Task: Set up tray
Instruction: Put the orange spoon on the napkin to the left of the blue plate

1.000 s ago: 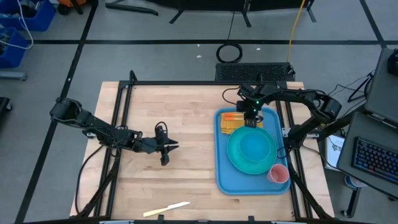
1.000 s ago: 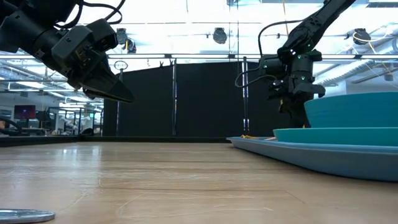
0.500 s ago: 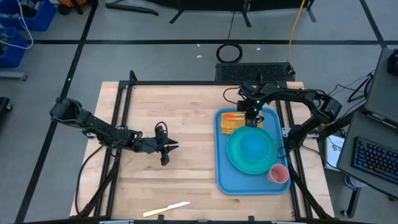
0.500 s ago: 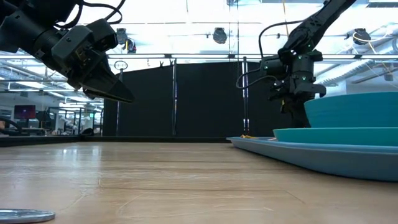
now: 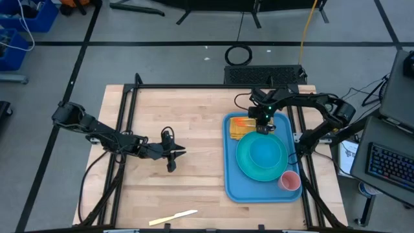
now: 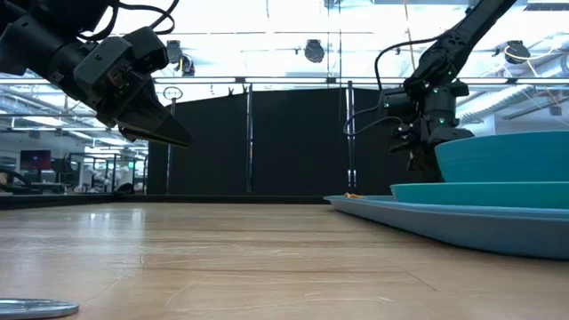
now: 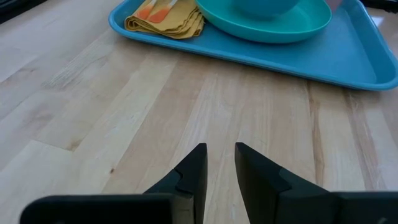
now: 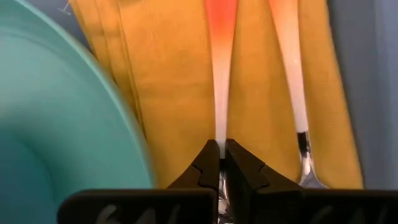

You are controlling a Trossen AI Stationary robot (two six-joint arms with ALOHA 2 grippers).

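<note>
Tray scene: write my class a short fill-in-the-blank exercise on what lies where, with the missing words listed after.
1. The yellow napkin lies on the blue ____.
2. On the napkin, the right gripper is shut on a ____-handled utensil.
3. The pink cup stands beside the turquoise ____.
4. The left gripper hovers over bare ____.

Missing words: tray; orange; plate; wood

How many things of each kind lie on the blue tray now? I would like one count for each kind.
Plate: 1
Bowl: 1
Napkin: 1
Orange-handled utensils: 2
Pink cup: 1
Total: 6 things on the tray
</note>
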